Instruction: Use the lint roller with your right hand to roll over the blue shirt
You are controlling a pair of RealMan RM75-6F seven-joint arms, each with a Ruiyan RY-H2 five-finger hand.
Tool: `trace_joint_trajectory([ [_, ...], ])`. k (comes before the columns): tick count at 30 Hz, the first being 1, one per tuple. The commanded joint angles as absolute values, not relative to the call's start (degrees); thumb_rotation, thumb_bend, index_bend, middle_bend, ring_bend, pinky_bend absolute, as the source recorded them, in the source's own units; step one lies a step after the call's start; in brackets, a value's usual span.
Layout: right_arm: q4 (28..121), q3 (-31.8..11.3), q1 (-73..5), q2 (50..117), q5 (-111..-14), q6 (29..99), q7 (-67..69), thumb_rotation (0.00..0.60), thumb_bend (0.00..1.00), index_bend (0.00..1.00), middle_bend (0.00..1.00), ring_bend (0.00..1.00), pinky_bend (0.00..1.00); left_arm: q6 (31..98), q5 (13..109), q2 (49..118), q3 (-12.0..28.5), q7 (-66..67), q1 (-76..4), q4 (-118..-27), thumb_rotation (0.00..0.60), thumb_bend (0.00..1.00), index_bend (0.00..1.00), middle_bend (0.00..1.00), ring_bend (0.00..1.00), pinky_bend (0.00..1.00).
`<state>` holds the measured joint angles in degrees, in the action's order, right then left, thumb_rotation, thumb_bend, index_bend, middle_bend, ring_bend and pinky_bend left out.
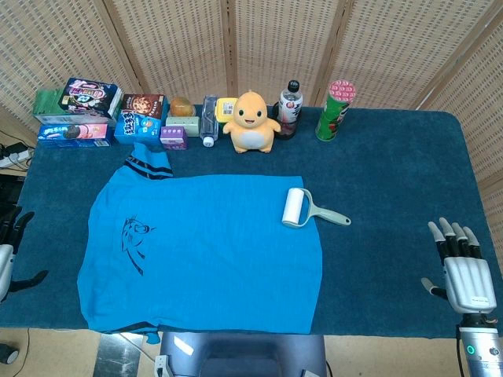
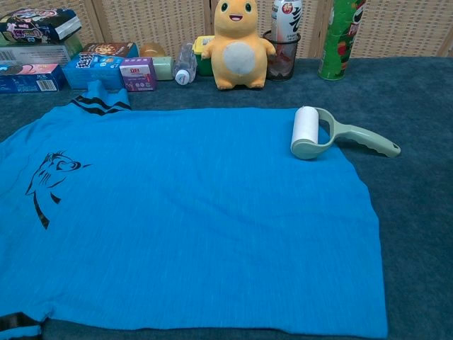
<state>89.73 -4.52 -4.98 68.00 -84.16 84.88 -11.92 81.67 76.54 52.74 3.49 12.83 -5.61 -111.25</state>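
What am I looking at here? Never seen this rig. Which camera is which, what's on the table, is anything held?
It is a two-armed robot with finger-bearing hands, seated at a table covered in dark blue cloth. The head view looks down from above; the chest view looks across from lower and closer, and shows no hands.

In the head view, the right robot hand is at the table's near right edge, fingers apart, holding nothing. Only a sliver of the left robot hand shows at the left edge, too little to judge.

A blue shirt lies flat. The lint roller rests at its right edge, white roll on the shirt, green handle pointing right onto the cloth. Along the back stand snack boxes, a yellow plush toy, a bottle and a green can.
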Motion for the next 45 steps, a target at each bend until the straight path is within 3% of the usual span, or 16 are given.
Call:
trace_joint_trajectory([
  [1,89.6,-4.4,-4.9,68.0,-84.3,85.0,-11.8,0.600,0.00,0.00,0.00,0.00,0.00,82.1,76.9,52.2,3.4,12.3,-5.3,-111.8,0.600,0.19,0.00,0.00,0.00,0.10],
  [12,87.9,-4.9,-6.3,69.3,-84.7,83.7,-10.0,0.600,0.00,0.00,0.01,0.01,0.00,84.6,78.3,50.1,3.6,7.5,-3.9,-111.7,0.600,0.19,0.00,0.00,0.00,0.10],
  [25,78.8,-11.0,-20.1,77.0,-78.0,64.8,-7.2,0.600,0.00,0.00,0.05,0.03,0.02,83.0,76.9,50.3,4.3,7.7,-5.1,-111.9,0.600,0.19,0.00,0.00,0.00,0.10],
  [34,74.4,-14.0,-27.7,81.6,-72.3,54.8,-7.2,0.600,0.00,0.00,0.08,0.06,0.09,82.2,74.0,51.1,5.1,9.6,-5.8,-111.8,0.600,0.19,0.00,0.00,0.00,0.10],
  [45,71.2,-14.6,-32.3,85.7,-69.0,50.3,-7.5,0.600,0.00,0.06,0.17,0.14,0.25,79.7,69.8,51.8,6.2,11.2,-7.5,-111.0,0.600,0.19,0.00,0.00,0.00,0.10],
])
